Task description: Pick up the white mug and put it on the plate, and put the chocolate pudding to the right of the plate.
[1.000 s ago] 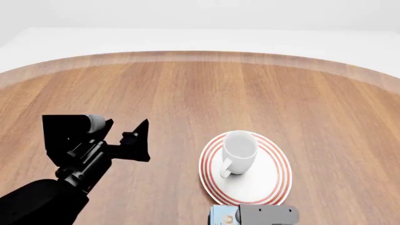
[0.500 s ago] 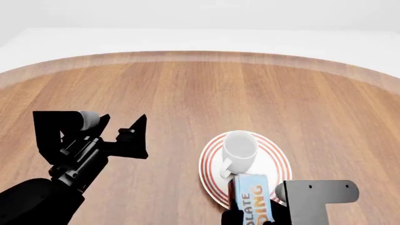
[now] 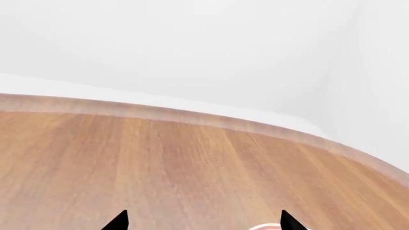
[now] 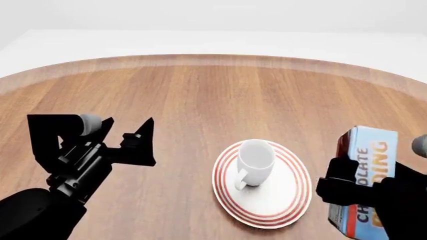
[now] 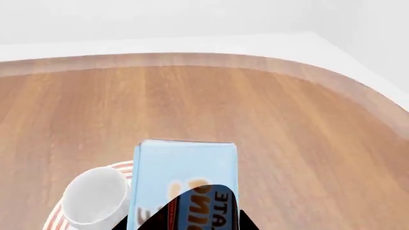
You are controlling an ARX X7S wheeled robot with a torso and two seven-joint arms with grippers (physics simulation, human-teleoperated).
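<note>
The white mug (image 4: pixel 255 161) stands upright on the red-ringed plate (image 4: pixel 283 199), handle toward me; it also shows in the right wrist view (image 5: pixel 95 200) on the plate (image 5: pixel 121 167). My right gripper (image 4: pixel 363 192) is shut on the chocolate pudding (image 4: pixel 365 177), a light blue carton held upright above the table, just right of the plate. In the right wrist view the carton (image 5: pixel 185 170) sits between the jaws of the right gripper (image 5: pixel 198 221). My left gripper (image 4: pixel 141 142) is open and empty, left of the plate; in the left wrist view (image 3: pixel 203 225) only its tips show.
The round wooden table (image 4: pixel 213 95) has a raised rim and white floor beyond it. A sliver of the plate's edge (image 3: pixel 263 227) shows in the left wrist view by one fingertip.
My right gripper has carried the chocolate pudding from the near edge of the plate up and over to the plate's right. My left arm has drifted slightly left and back.
</note>
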